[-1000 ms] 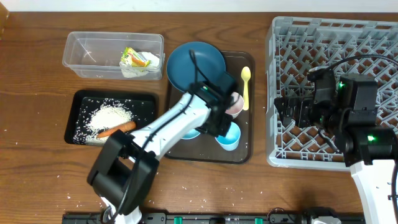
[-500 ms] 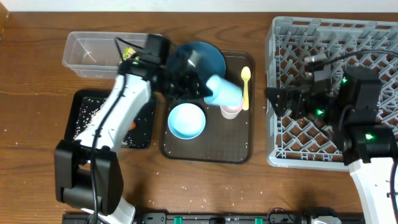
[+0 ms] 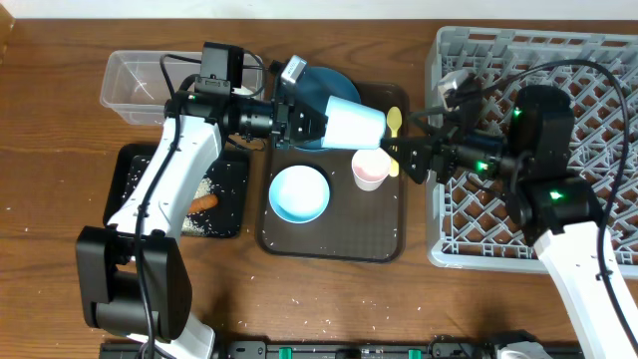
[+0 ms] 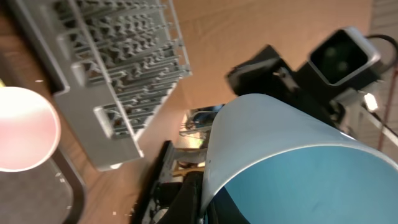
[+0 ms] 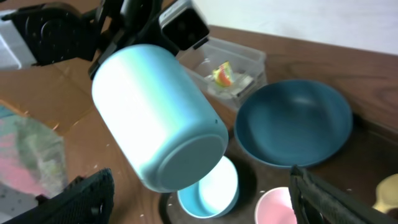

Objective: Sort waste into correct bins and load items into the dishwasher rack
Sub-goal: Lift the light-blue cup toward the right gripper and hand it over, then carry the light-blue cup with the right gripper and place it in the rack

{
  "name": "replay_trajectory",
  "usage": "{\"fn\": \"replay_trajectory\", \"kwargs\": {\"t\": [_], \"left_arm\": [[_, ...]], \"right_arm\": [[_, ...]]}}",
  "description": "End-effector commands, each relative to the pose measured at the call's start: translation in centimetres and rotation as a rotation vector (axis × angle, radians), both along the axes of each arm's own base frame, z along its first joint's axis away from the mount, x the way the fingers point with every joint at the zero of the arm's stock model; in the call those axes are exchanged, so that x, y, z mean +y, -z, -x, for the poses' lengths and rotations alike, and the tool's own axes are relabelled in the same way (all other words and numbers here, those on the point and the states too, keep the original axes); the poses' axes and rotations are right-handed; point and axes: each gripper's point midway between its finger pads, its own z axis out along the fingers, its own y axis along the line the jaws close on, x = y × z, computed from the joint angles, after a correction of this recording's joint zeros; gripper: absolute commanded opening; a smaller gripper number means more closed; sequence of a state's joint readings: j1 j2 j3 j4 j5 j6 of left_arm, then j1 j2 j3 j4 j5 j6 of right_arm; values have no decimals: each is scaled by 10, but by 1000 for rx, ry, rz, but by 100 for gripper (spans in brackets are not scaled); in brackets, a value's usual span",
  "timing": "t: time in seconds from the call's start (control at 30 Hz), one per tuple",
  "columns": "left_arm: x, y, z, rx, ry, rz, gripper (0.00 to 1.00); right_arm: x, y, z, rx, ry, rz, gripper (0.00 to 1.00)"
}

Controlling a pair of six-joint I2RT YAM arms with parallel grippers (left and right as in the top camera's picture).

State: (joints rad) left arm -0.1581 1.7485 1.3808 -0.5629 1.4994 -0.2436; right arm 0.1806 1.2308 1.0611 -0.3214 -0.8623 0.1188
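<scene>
Arms face across the tray: left jaws clamp light-blue cup sideways, right jaws gape empty.

Sideways light blue cup in left claw

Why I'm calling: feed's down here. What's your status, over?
Left gripper shut on light blue cup, held sideways above the brown tray. Right gripper open, facing the cup's base. Pink cup upright on tray, close by right gripper.
</scene>
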Motion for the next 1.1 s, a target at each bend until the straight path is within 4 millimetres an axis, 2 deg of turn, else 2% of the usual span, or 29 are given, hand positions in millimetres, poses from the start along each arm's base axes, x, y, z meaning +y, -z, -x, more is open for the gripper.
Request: {"fn": "replay_trajectory", "kwargs": {"t": [0.0,0.27,0.47,0.6,0.7,0.77,0.8,0.97,1.07], "left_arm": [[-2,-20,8,-19,44,64,6],[-10,-17,12,-20,57,49,6],[-10,-17,12,-21,58,47,6],[-10,-14,10,-22,49,33,7],[-10,-14,10,-22,49,33,13],[-10,-14,10,-23,49,33,17],[-10,-14,10,-23,49,33,23],[-10,-14,10,-23,49,33,32],[-10,-14,10,-23,49,32,34]], "right_arm": [[13,1,0,7,-60,-18,87],[37,1,-2,-15,-152,-63,82],[40,-1,-2,-23,-159,-70,69],[40,-3,-3,-34,-159,-72,53],[40,-4,-3,-33,-157,-75,43],[40,-4,-3,-33,-157,-76,42],[40,-4,-3,-33,-157,-76,42],[40,-4,-4,-38,-154,-76,40],[33,-6,-9,-46,-133,-77,40]]}}
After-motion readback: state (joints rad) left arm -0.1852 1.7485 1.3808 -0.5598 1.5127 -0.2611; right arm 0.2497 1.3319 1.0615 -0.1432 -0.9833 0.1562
